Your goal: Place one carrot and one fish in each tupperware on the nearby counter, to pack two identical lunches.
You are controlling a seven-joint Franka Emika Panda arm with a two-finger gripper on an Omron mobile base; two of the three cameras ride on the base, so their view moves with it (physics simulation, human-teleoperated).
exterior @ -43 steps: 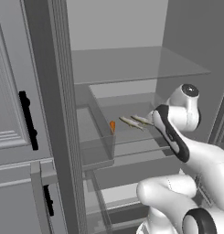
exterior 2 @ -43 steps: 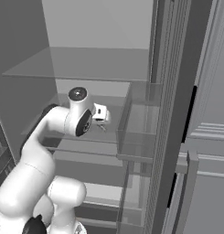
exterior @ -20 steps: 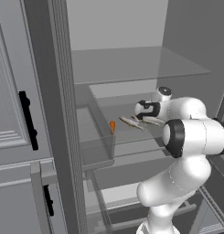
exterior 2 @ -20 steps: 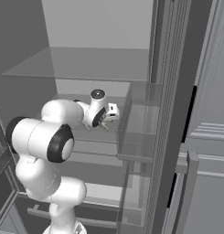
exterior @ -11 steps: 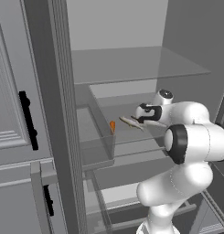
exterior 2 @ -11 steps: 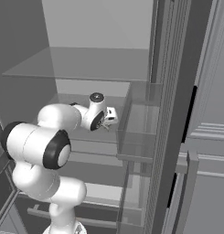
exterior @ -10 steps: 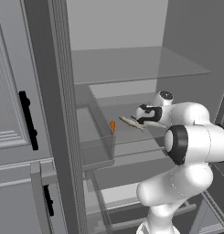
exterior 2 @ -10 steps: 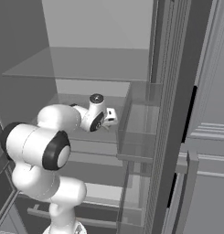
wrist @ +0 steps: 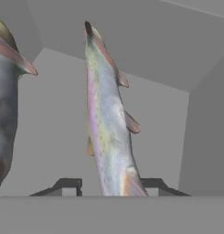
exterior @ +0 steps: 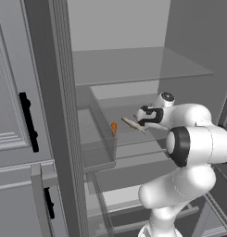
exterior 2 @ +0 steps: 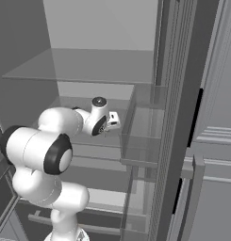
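Arm reaching into open fridge, onto glass shelf (exterior: 133, 139) at mid height. Gripper (wrist: 105, 186) level with shelf, fingertips (wrist: 67, 185) astride tail end of fish (wrist: 106, 123); whether pads already touch the body: cannot tell, jaws part-way in, neither wide apart nor fully together. Fish lying on shelf, long axis running straight away from claw, head toward back wall, tail stalk between the tips, so grasp falls across the narrow width near tail, not mid-body. Second fish (wrist: 6, 105) parallel, just beside the first at left of hand view, apart from it. In left base view gripper (exterior: 141, 121) sits at the near end of fish (exterior: 131, 123), carrot (exterior: 114, 127) further toward shelf's left edge, near clear bin wall, apart from both fish. Judgement: step in hand is pinch on first fish; tail-end hold likely to let body droop on lift
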